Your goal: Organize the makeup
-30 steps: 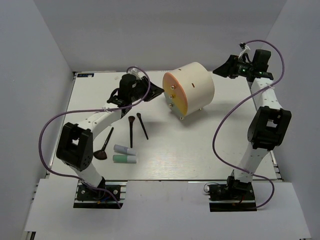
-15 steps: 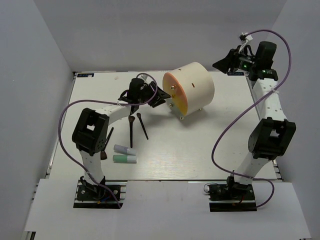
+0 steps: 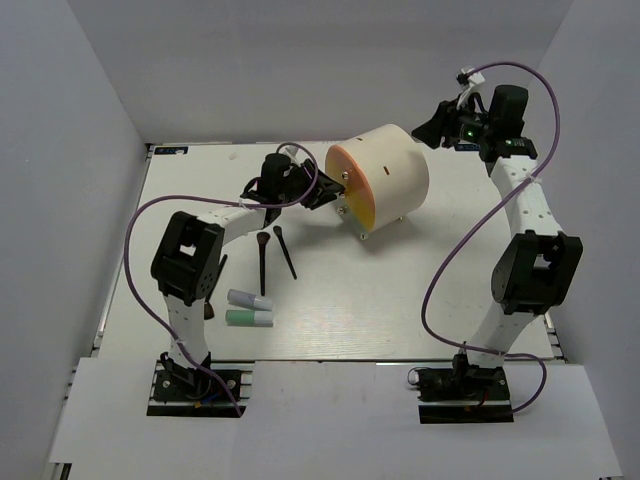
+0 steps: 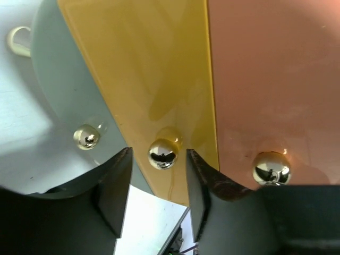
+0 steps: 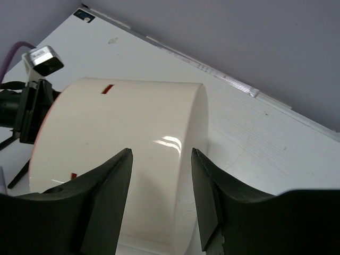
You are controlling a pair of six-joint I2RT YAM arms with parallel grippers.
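The makeup lies on the table left of centre: a lavender tube [image 3: 249, 299], a mint green tube [image 3: 249, 318] and three thin black-handled brushes [image 3: 262, 262], [image 3: 285, 250], [image 3: 212, 290]. The lipstick tube and the gold-black case are not in view. My left gripper [image 3: 330, 190] is open at the orange face of the cream drum [image 3: 385, 170]. In the left wrist view its jaws [image 4: 159, 154] stand either side of the middle gold knob [image 4: 162, 154], not touching it. My right gripper [image 3: 435, 125] is open and empty, in the air behind the drum [image 5: 133, 122].
The drum's face has grey, yellow and orange-pink panels, each with a gold knob [image 4: 86, 138], [image 4: 271, 168]. The drum stands on small legs at the table's back centre. Grey walls close the table on three sides.
My left gripper moved right, up to the drum's face and round the middle knob. My right gripper swung left toward the drum's back top.
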